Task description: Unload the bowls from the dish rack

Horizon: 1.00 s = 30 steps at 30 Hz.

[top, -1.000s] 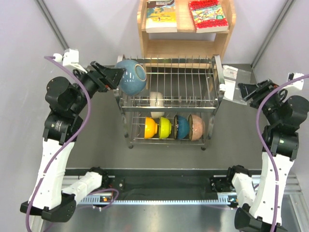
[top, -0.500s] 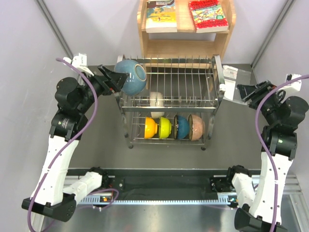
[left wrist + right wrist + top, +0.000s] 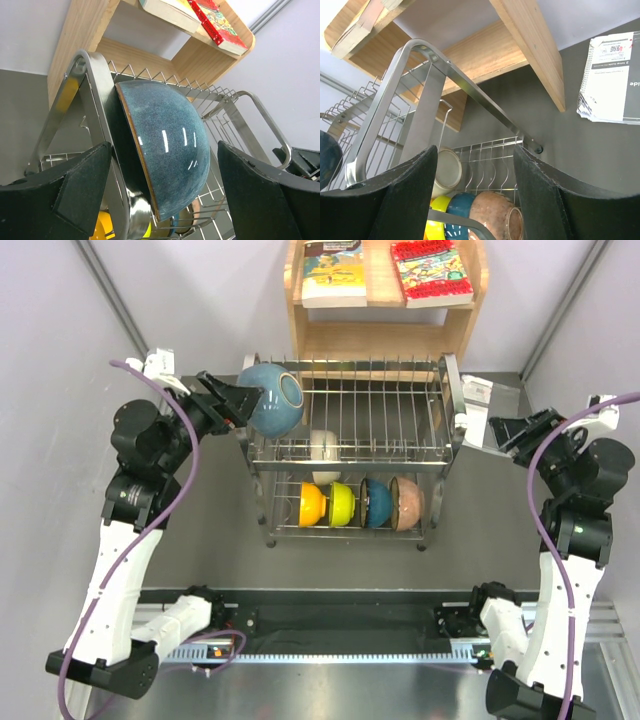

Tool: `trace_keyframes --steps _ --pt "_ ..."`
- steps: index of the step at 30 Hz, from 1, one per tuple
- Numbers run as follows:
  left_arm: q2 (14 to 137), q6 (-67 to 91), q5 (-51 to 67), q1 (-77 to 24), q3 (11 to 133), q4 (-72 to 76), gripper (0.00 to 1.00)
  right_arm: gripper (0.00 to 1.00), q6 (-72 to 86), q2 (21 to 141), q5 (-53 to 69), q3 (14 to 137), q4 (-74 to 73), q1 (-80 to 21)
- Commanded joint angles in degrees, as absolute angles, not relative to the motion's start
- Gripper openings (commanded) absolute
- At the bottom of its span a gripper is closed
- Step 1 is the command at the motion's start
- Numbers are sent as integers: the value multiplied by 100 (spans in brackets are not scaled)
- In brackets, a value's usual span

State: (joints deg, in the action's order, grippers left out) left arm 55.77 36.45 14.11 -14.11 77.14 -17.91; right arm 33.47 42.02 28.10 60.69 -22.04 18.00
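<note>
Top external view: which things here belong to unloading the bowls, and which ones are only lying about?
For the job: dish rack, large blue bowl on its upper tier, cream bowl, orange bowl, lime-yellow bowl, teal bowl, pinkish bowl.
Lying about: wooden shelf, yellow book and red book on it, paper booklet beside the rack.

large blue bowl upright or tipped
Tipped: the large blue bowl stands on edge on the top tier of the dish rack, its rim facing sideways.

Pale grey walls point(image 3: 45, 360) enclosed a dark grey worktop point(image 3: 210, 530). A wooden shelf point(image 3: 380, 335) stood at the back, holding two books point(image 3: 432, 272).
</note>
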Motion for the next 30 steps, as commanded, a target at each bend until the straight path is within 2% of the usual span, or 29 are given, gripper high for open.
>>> trace_keyframes --steps 1,14,20,30 --pt "5520 4025 1881 -1441 7831 -1248 89 62 3314 4140 2821 6030 -1925 1758" --pt "5432 3990 1811 -1441 8033 -1652 89 63 3366 4148 2865 5933 -1872 1758" --pt "5484 3779 1802 -1441 8507 -2188 89 62 3384 4122 2874 5906 -1855 1758" --pt "5467 3788 1793 -1441 8244 -2206 89 62 3437 4096 2918 5774 -1749 1758"
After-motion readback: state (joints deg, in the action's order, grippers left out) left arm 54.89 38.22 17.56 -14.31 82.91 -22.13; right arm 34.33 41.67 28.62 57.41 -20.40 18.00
